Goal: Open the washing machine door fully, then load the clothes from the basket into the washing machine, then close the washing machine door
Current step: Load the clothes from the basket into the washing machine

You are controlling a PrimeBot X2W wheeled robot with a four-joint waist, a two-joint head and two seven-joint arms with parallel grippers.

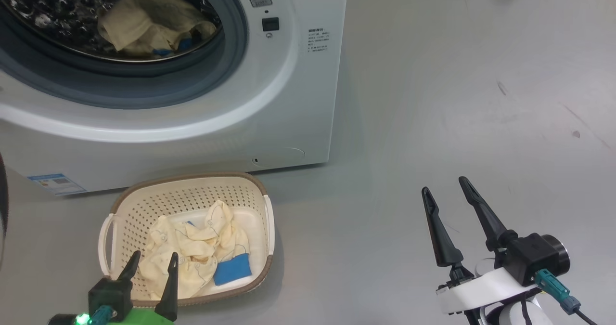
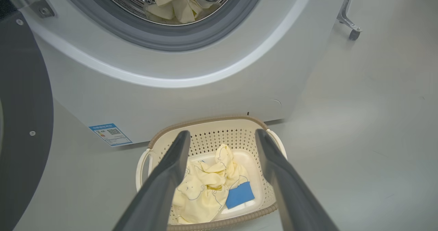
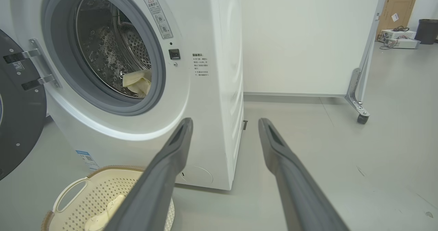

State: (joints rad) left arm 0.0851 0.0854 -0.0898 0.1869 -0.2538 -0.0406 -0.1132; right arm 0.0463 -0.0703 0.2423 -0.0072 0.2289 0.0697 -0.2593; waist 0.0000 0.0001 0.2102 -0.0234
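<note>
clothes in basket: crumpled cream-yellow heap, blue patch, thin dark line drawings.
left gripper spread over it; right gripper spread over floor.

Blue sticker: low on washing machine front, QR code, small print not readable.
Warning sticker: triangle sign, pictograms.
Printed block: characters too small to read.

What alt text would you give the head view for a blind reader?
A washing machine stands open with a cream garment inside; before it, a basket holds more cream clothes. The open left gripper hovers by the basket; the open right gripper is over grey floor.
</note>
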